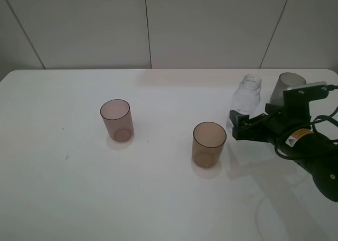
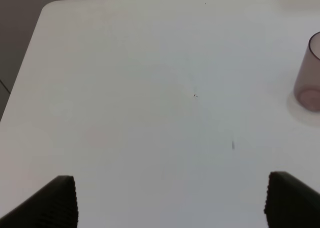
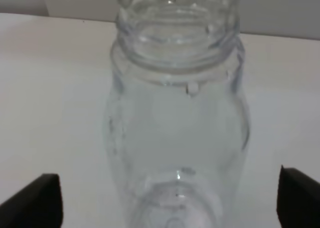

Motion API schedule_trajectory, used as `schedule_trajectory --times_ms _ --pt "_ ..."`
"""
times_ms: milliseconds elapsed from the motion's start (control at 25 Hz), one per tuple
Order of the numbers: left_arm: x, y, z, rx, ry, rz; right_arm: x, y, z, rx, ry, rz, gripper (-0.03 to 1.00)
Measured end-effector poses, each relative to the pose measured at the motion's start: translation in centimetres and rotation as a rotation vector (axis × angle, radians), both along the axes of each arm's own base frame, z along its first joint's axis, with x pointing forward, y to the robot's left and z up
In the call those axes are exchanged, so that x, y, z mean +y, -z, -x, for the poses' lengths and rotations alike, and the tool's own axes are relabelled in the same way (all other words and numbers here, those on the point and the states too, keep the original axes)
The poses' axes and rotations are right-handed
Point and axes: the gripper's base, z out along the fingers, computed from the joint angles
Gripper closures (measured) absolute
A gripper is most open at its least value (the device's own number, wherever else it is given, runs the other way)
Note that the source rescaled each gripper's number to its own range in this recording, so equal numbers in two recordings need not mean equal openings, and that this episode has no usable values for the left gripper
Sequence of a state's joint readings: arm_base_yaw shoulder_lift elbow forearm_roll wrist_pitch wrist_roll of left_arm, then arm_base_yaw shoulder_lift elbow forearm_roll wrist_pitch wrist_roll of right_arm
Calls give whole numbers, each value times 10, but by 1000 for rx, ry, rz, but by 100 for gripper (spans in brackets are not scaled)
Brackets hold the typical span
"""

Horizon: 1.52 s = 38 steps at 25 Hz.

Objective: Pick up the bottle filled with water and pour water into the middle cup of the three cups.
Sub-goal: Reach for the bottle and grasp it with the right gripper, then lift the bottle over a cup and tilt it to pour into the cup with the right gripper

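We see a small clear plastic bottle [image 3: 177, 123], its threaded neck capless, upright on the white table [image 3: 55, 88]. Our right gripper [image 3: 168, 199] has its black jaws spread either side of the bottle, clear of it.

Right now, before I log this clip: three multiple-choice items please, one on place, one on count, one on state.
1. In the high view, where does the bottle stand?
A) left of the pinkish cup
B) between the pinkish and amber cups
C) right of the amber cup, by the grey cup

2. How many cups are on the table?
A) three
B) two
C) four

3. The right tool is:
A) shut on the bottle
B) open, fingers either side of the bottle
C) holding the amber cup

Answers:
1 C: it stands beyond the amber cup, next to the grey one.
2 A: pinkish, amber and grey show.
3 B: the right wrist view shows a gap at each finger.
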<state>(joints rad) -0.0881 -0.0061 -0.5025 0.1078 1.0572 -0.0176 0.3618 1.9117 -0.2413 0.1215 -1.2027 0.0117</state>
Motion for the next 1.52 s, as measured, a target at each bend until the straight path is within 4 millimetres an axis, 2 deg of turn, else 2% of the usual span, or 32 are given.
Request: schedule_trajectory --times_ms 400,920,960,1000,1040,1120,1520 --pt "0 0 0 -1 0 0 9 13 -31 -26 33 -6 -3" --pt "0 0 0 -1 0 0 12 26 -48 -23 65 -4 -3" --pt "0 0 0 -1 0 0 12 26 -48 -23 66 -4 0" --pt "0 0 0 -1 0 0 12 26 -48 -23 69 -4 9" --pt "0 0 0 -1 0 0 11 26 -48 -23 74 -4 30" --pt "0 0 0 -1 0 0 10 26 -48 -24 84 -4 97" --pt "0 0 0 -1 0 0 8 26 -49 -25 114 -4 95"
